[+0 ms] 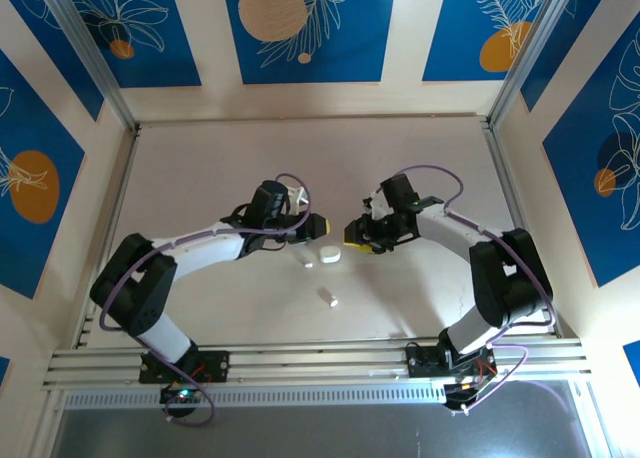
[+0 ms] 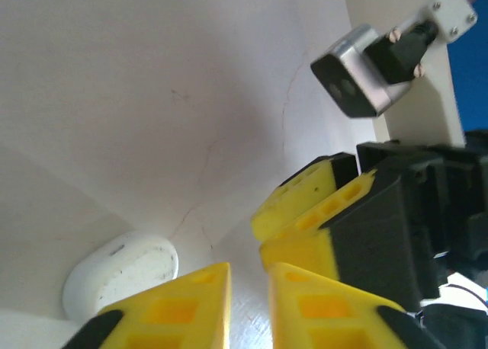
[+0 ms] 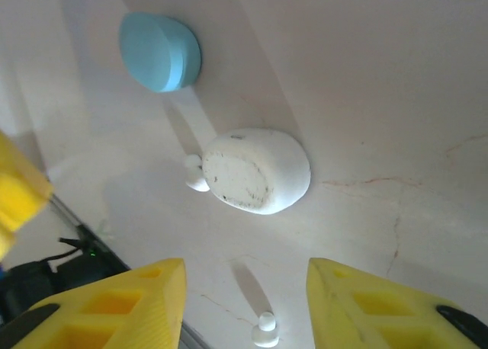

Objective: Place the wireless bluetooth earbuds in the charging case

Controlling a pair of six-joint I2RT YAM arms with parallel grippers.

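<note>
Nothing seems inserted yet — white earbuds point(image 3: 196, 174) lie loose left of and below the white case point(image 3: 255, 170) — right gripper point(image 3: 244, 303) jaws wide apart, left gripper point(image 2: 248, 288) jaws narrowly apart, both empty.

Pale table point(image 1: 413, 158) bears white case point(image 3: 255, 170), blue case point(image 3: 160, 52), two white earbuds point(image 3: 264, 330).

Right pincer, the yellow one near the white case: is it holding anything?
No, nothing is held. The right pincer is open and empty; the white case and a tiny white earbud lie untouched in front of it.
</note>
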